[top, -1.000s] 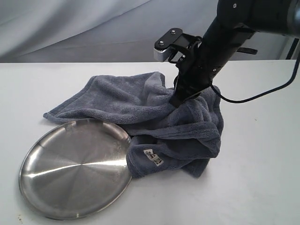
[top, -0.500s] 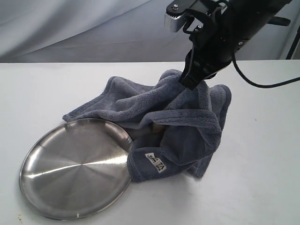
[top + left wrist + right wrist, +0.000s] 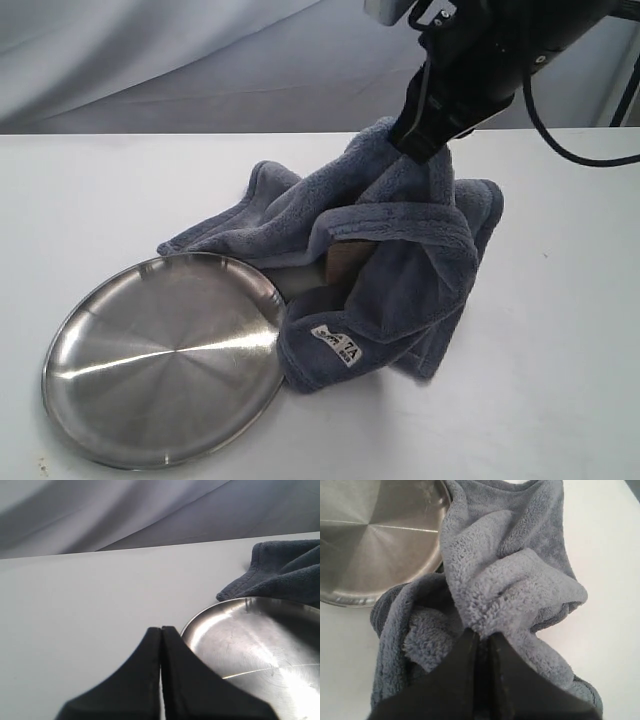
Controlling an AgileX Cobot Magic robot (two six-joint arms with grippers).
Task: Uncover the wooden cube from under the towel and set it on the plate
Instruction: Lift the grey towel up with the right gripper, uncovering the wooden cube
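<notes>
My right gripper [image 3: 420,147] [image 3: 482,636] is shut on a fold of the blue-grey towel [image 3: 400,255] [image 3: 505,575] and holds it up off the table. Under the raised fold a corner of the wooden cube [image 3: 345,262] peeks out, brownish and mostly covered. The steel plate [image 3: 160,355] [image 3: 375,535] [image 3: 260,650] lies at the front left, its rim touching the towel's hem by the white tag [image 3: 335,345]. My left gripper [image 3: 161,630] is shut on nothing, hovering beside the plate's rim; the exterior view does not show it.
The white table [image 3: 80,190] runs out to the left and right of the towel. A grey backdrop cloth [image 3: 200,60] hangs behind. A black cable [image 3: 590,155] trails from the right arm.
My right gripper has risen and moved right with the towel in it. The towel's left edge has slid off the plate side, and the cube's corner has come into view.
</notes>
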